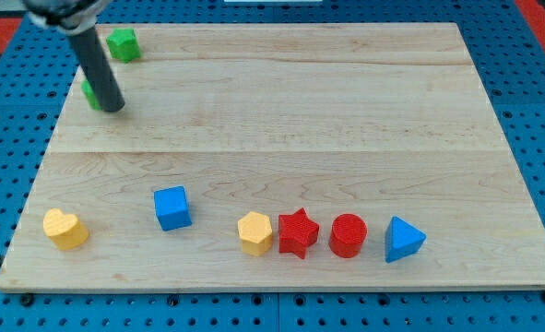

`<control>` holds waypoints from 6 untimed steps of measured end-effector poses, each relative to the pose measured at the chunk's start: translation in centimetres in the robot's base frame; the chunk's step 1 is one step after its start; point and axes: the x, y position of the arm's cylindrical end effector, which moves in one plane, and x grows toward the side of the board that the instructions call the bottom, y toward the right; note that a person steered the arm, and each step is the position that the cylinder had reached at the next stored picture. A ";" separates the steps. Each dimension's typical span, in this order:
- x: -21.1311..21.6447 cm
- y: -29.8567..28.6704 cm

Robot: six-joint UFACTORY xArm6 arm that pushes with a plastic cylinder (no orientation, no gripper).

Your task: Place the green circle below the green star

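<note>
While the wooden board (281, 120) takes up nearly the whole view, the action sits crowded in its top-left corner. My tip (113, 107) has no jaws to open or close; it is a plain rod end that grips nothing and rests on the wood, touching or all but touching a green block (90, 93) that peeks out just to the view's left of it. That block is mostly hidden behind the rod, so I cannot confirm its shape, but I judge it to be the green circle. A second green block, which I take for the green star (123, 43), lies close to the top edge, up and slightly to the view's right of the tip.

So the circle is already lower than the star but offset towards the left edge; any nudge would need to come from its left side, pushing towards the view's right, and the tip now stands on the wrong side for that.

Along the bottom edge, well apart from all this, lie a yellow heart (65, 229), a blue cube (172, 207), a yellow hexagon (254, 232), a red star (298, 232), a red cylinder (349, 234) and a blue triangle (403, 240). Blue pegboard (539, 138) surrounds the board.
</note>
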 end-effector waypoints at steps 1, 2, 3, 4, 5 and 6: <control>4.1 0.1; 1.8 -3.8; -2.8 -3.3; -3.5 -4.2; -4.8 -7.2; -5.3 -4.0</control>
